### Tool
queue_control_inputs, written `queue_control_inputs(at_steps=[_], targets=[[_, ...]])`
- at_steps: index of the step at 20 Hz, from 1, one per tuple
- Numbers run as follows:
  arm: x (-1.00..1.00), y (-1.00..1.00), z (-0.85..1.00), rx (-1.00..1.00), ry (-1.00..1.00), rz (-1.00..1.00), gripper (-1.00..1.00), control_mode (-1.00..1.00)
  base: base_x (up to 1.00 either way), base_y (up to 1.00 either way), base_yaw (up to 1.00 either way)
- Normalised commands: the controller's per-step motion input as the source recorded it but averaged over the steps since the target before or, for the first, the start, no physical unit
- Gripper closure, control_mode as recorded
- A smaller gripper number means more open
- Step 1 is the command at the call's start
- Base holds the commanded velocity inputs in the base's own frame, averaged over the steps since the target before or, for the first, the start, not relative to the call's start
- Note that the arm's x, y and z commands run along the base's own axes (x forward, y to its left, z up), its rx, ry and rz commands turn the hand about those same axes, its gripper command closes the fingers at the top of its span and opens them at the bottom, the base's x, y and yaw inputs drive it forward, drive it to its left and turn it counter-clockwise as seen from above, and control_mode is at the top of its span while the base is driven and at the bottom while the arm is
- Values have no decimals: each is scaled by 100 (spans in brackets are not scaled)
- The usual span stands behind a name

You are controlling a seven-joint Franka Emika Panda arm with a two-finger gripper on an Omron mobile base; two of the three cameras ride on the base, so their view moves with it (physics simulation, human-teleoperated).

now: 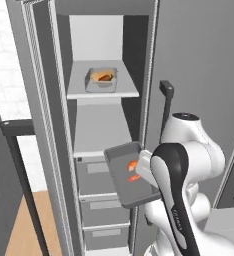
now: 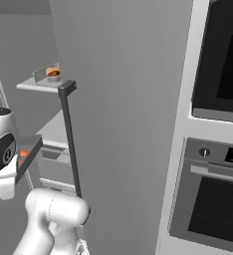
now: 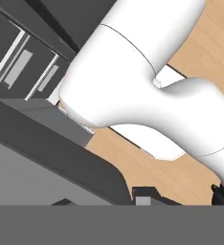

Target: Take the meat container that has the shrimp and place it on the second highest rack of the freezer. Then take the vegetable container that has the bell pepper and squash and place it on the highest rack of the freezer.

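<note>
The freezer (image 1: pixel 135 55) stands open, with its door (image 1: pixel 199 60) swung out to the left. My gripper (image 1: pixel 142 169) is shut on the rim of a dark grey meat container (image 1: pixel 123 176), which hangs tilted in front of the grey drawers (image 1: pixel 95 176). Two small orange-red shrimp pieces (image 1: pixel 133 171) lie in it. The container's edge (image 2: pixel 33 149) also shows beside my wrist. A fingertip (image 3: pixel 143 195) sits by its dark rim (image 3: pixel 61 158). On the highest rack (image 1: pixel 124 93) rests a grey container (image 1: pixel 101 80) with a tan and a red-orange piece. The lower rack (image 1: pixel 100 134) is bare.
The closed door's long dark bar handle (image 1: pixel 165 107) stands close beside my arm, seen also as the handle (image 2: pixel 70 139). A dark bar (image 1: pixel 16 155) stands at the left. Two wall ovens (image 2: pixel 214 199) fill the right. Wood floor (image 1: pixel 26 225) lies below.
</note>
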Motion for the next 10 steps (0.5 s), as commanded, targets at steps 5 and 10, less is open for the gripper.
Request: queue_control_inputs(at_steps=[5,10], targets=[[0,0,0,0,0,0,100,100,43,6,-16],[4,21,-5,0,0,-5,100,-100,1,34,-3]])
